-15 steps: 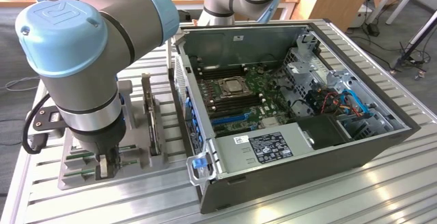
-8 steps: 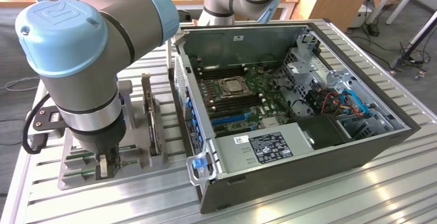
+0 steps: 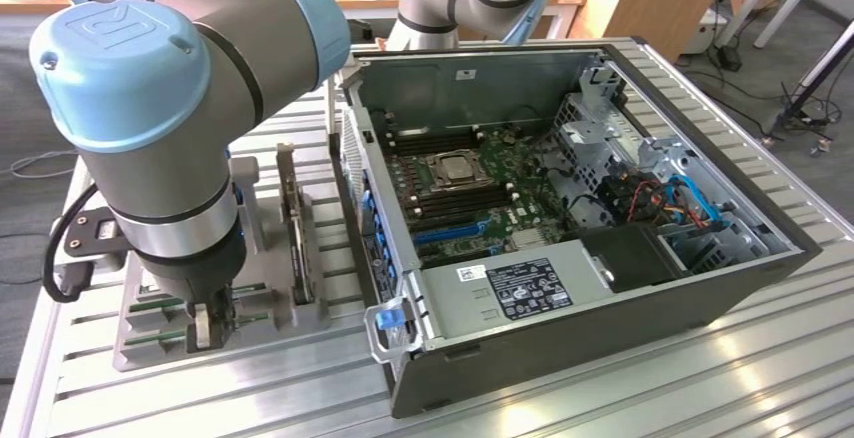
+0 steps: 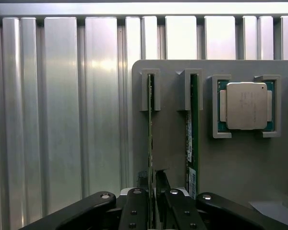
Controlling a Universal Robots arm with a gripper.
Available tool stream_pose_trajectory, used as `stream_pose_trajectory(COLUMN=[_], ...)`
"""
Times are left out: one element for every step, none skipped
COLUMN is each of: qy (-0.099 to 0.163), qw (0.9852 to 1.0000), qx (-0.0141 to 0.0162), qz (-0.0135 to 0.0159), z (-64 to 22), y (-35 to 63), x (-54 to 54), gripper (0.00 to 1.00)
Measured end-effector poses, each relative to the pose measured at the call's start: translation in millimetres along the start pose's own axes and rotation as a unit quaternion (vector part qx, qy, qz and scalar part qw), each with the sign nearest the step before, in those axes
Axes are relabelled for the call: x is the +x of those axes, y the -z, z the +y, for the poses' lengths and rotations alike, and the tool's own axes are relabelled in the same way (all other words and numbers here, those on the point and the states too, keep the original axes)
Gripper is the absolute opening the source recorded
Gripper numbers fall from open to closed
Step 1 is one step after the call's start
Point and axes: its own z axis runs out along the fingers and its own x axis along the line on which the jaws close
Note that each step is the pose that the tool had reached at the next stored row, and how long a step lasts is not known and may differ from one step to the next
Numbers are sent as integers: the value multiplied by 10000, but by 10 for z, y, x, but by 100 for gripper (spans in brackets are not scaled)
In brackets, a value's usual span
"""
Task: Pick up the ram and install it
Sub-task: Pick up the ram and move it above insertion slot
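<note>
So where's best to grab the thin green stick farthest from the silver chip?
By its upper long edge, pinching the flat faces, straight down from above: the ram stands on edge in the grey holder, an end slotted, its twin close alongside.

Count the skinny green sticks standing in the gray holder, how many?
2. The first stick stands at the gripper; the second stick stands beside it, nearer the silver chip. The gripper hides part of the holder.
</note>
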Motion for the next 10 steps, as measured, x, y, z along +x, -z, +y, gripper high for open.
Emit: stream_pose_trajectory(qy=[0, 0, 0, 0, 0, 0, 0, 0, 0, 0], qw=[10000, 10000, 10000, 10000, 10000, 10000, 10000, 10000, 10000, 10000], qx=[0, 0, 0, 0, 0, 0, 0, 0, 0, 0], qz=[0, 0, 0, 0, 0, 0, 0, 0, 0, 0], z=[0, 0, 0, 0, 0, 0, 0, 0, 0, 0], y=[0, 0, 0, 0, 0, 0, 0, 0, 0, 0], x=[0, 0, 0, 0, 0, 0, 0, 0, 0, 0], gripper=[22, 22, 22, 22, 22, 22, 22, 20, 20, 14])
